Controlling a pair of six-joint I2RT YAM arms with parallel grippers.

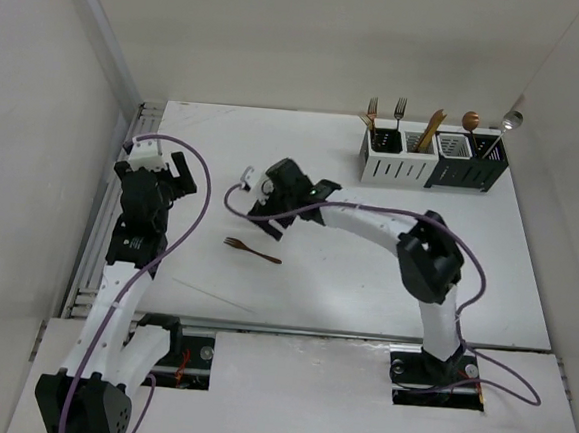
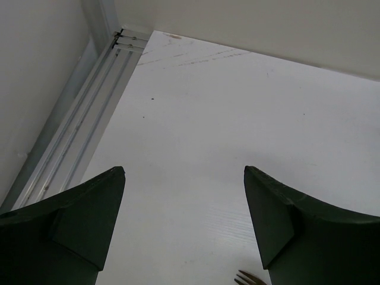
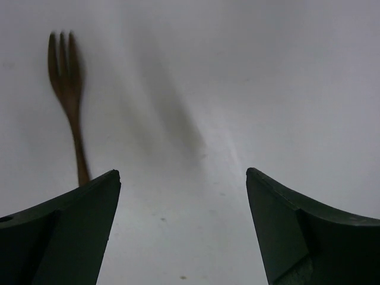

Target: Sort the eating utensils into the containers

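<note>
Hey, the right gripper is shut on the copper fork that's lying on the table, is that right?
Not quite. The right gripper is open, not shut on the copper fork. The fork does lie on the table, but off to one side of the fingers, outside the gap between them. The right wrist view shows this.
</note>
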